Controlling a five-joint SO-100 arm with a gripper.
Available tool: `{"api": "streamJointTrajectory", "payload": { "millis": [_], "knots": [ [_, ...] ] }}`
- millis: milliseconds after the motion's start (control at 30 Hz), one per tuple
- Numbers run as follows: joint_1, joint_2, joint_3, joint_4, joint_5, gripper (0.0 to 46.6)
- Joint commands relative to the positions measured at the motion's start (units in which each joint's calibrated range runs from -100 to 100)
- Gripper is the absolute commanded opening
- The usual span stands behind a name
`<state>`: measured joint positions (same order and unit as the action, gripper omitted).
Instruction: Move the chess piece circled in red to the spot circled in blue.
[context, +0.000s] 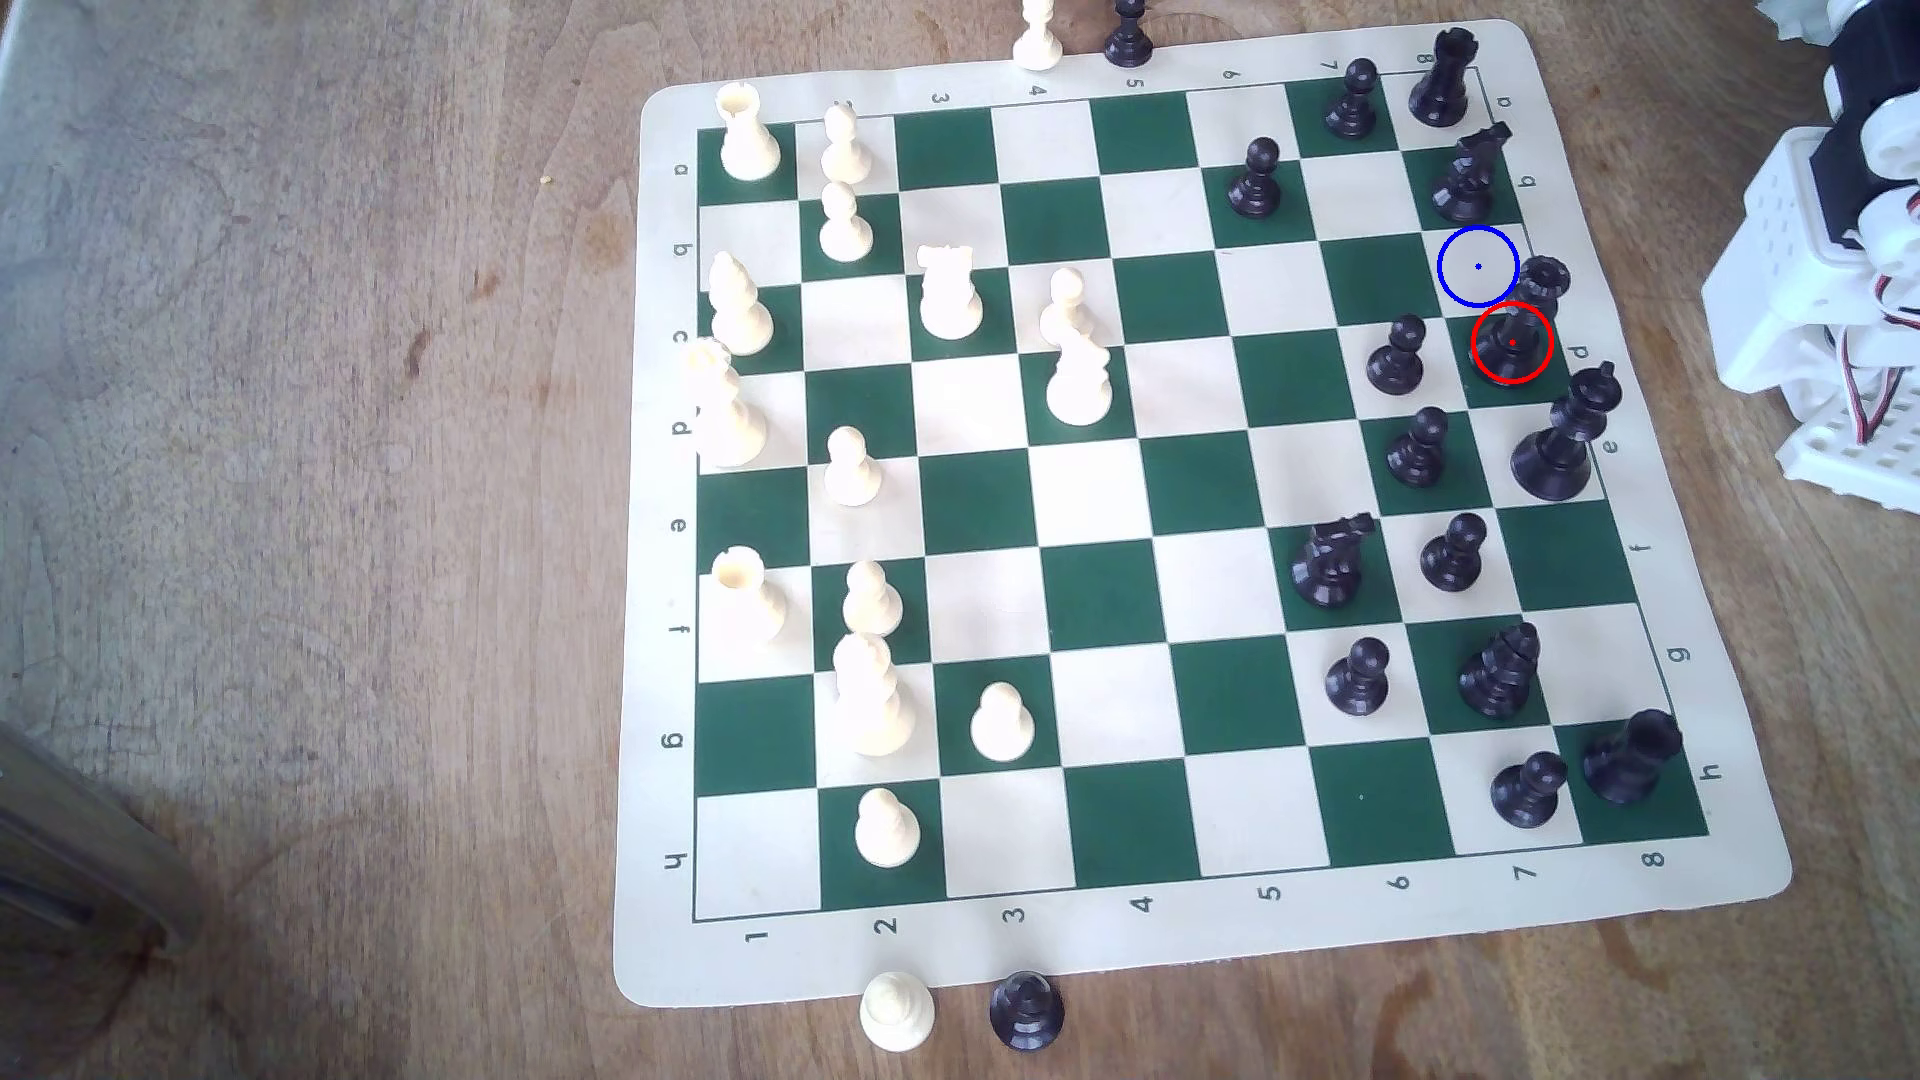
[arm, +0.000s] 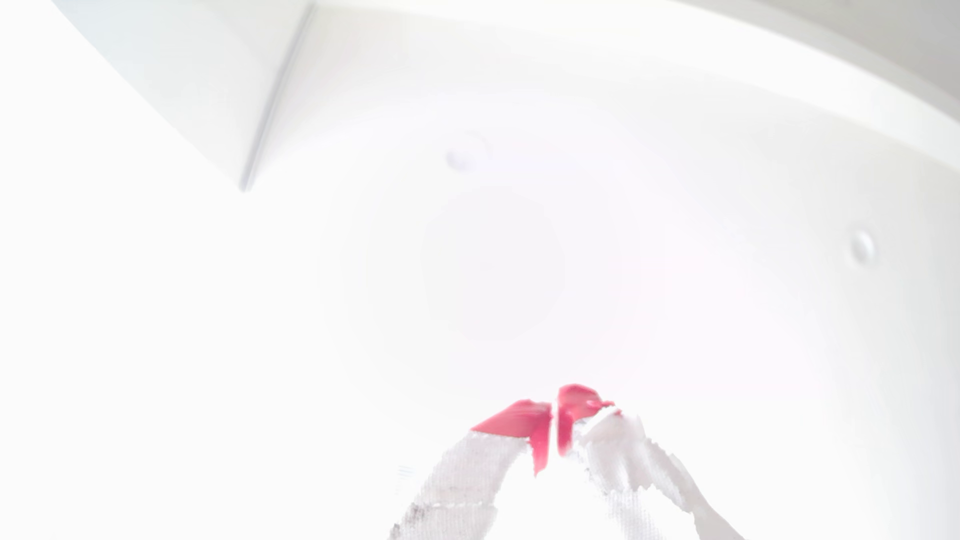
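On the wooden counter (context: 312, 415), exterior view, catalogued from that view's left to its right:

White side: cream pieces stand along the board's (context: 1704, 914) left columns; none lies in the way of this move.

Black pawn (context: 1397, 355): stands just left of the red-ringed square; the nearest hazard on that side.

Black knight (context: 1467, 174): stands 1 square beyond the blue ring, toward the top of the view; the far limit for the carry.

Target square (context: 1478, 267): cream-white, marked with a blue ring and centre dot, bare, in the file numbered 8.

Black queen (context: 1522, 327): upright on the green red-ringed square, touching nothing; its notched coronet leans in perspective toward the board's right rim. It adjoins the target square.

Black king (context: 1558, 441): taller, cross-topped, on the next square toward the view's bottom.

Arm (context: 1829, 312): white body folded at the right edge, off the board.

Pincer (arm: 555, 420): in the wrist view the red-tipped fingers (arm: 514, 420) meet with nothing between them, aimed at a washed-out white surface.

Step in hand: reach not yet begun.

Advice: spread the jaws first, descend from above, take the slim stem under the coronet, lift clear of pawn and king, then shift 1 square.

Risk: a wide base and close neighbours; a slanting approach would likely topple one.
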<state>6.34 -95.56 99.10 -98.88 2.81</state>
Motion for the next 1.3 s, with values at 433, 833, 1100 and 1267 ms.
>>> {"api": "streamJointTrajectory", "payload": {
  "millis": [433, 833, 1100, 1267],
  "knots": [
    [-0.5, -0.3, 0.9, -0.9, 0.5, 0.1],
    [-0.7, -0.3, 0.9, 3.1, 0.0, 1.5],
    [-0.7, -0.1, 0.5, 62.6, 3.1, 0.2],
    [4.3, 0.5, -13.5, 111.7, -1.2, 0.2]
  ]
}}
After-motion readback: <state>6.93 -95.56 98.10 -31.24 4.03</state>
